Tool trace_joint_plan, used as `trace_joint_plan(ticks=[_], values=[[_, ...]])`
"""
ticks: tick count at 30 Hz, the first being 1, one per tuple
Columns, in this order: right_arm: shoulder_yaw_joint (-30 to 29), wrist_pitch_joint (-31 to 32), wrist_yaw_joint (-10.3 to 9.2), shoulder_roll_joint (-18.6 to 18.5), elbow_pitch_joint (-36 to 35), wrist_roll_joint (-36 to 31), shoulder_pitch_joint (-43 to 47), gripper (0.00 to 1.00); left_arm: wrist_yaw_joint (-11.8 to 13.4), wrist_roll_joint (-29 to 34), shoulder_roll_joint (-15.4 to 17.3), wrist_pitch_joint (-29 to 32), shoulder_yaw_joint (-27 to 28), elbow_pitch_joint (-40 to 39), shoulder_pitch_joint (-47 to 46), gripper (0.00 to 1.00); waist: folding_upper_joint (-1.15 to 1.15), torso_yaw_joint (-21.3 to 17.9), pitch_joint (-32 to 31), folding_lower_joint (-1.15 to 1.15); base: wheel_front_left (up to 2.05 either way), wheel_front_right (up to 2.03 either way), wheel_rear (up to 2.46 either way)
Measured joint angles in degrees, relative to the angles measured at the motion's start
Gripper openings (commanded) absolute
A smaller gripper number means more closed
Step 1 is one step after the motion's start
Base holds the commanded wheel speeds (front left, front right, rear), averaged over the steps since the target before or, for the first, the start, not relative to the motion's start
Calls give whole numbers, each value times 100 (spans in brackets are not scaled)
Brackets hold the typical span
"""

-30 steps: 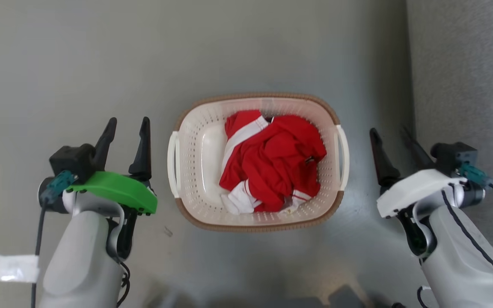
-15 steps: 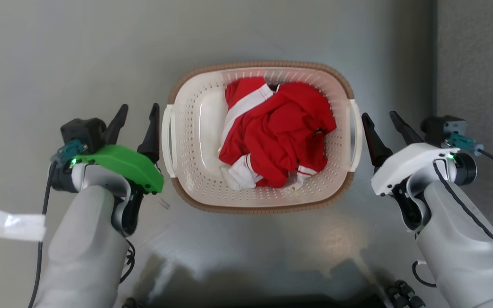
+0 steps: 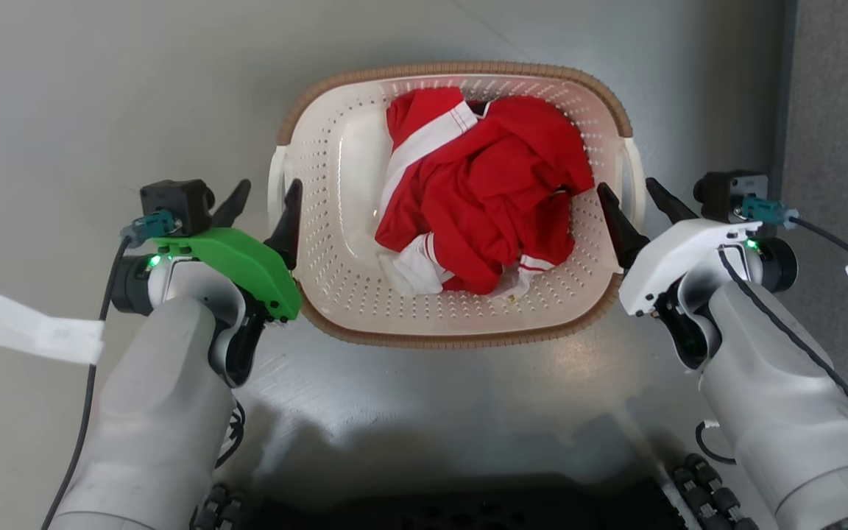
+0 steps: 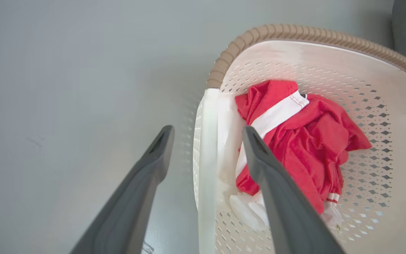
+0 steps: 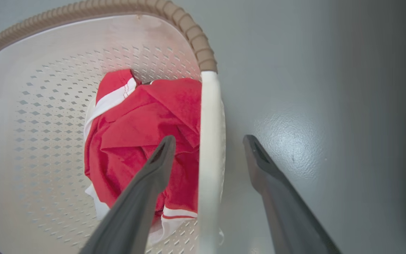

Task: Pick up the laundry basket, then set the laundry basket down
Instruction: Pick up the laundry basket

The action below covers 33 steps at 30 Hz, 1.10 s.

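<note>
**Arms closed in on basket.** The laundry basket [image 3: 336,243] is seen resting on the grey floor [image 3: 100,88] directly in front of the robot, btwn its two arms, w/ a heap of red-and-white clothes [image 3: 483,191] inside.

The L pincer [image 3: 271,187] is held apart astride the L handle [image 4: 206,158]. In the L wrist view one finger is placed outside the basket over bare floor and the other inside over the clothes, w/ the white bar btwn them. The R pincer [image 3: 624,185] is likewise held apart astride the R handle [image 5: 208,148], one finger in and one out. A gap is seen on both sides of each bar, so nothing is clamped yet.

A sec. ago both pincers are shown well apart from the basket's sides, and half a sec. ago just beside the handles. That gap is now closed. The whole head view is shifted too, so the camera is judged to be moved w/ the bending body, not the basket across the floor.

For the task, the approach is judged done and the pick-up not yet begun. Both pincers need to be shut on the handles evenly before a level lift is tried. A one-sided grip is the risk, as the load may be tipped.
</note>
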Motion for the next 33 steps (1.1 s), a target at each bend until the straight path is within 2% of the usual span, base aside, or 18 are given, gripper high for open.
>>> trace_joint_plan(ticks=[18, 19, 21, 22, 23, 24, 25, 26, 27, 33], values=[[151, 77, 51, 22, 768, 7, -691, 100, -1, -557, -11, 267, -632, 487, -487, 100, 0, 82, 450, 0, 0, 0, 0], [160, 70, 51, 26, 805, 7, -721, 95, 0, -586, -11, 267, -650, 497, -494, 100, 0, 89, 454, 0, 0, 0, 0], [177, 36, 52, 34, 864, 7, -771, 84, -1, -623, -12, 263, -697, 525, -511, 93, 0, 97, 456, 0, 0, 0, 0], [183, 15, 52, 37, 892, 7, -786, 71, -1, -626, -12, 260, -730, 545, -524, 87, 0, 99, 455, 0, 0, 0, 0], [190, 12, 52, 40, 921, 7, -800, 56, -1, -665, -12, 260, -768, 566, -538, 68, 0, 100, 453, 0, 0, 0, 0], [196, 2, 53, 41, 953, 7, -816, 44, -1, -725, -13, 260, -799, 586, -555, 40, 0, 101, 451, 0, 0, 0, 0], [202, -12, 53, 41, 985, 7, -840, 35, -1, -777, -13, 260, -826, 604, -570, 6, 0, 101, 448, 0, 0, 0, 0], [214, -37, 53, 42, 1010, 7, -861, 16, -1, -793, -13, 260, -853, 620, -584, 0, 0, 102, 444, 0, 0, 0, 0], [234, -75, 53, 44, 1051, 7, -882, 0, 1, -849, -13, 259, -927, 630, -609, 0, 0, 101, 434, 0, 0, 0, 0], [271, -214, 58, 89, 1258, 18, -888, 0, 2, -1014, -19, 221, -1131, 739, -613, 0, 0, 108, 320, 0, 0, 0, 0]])
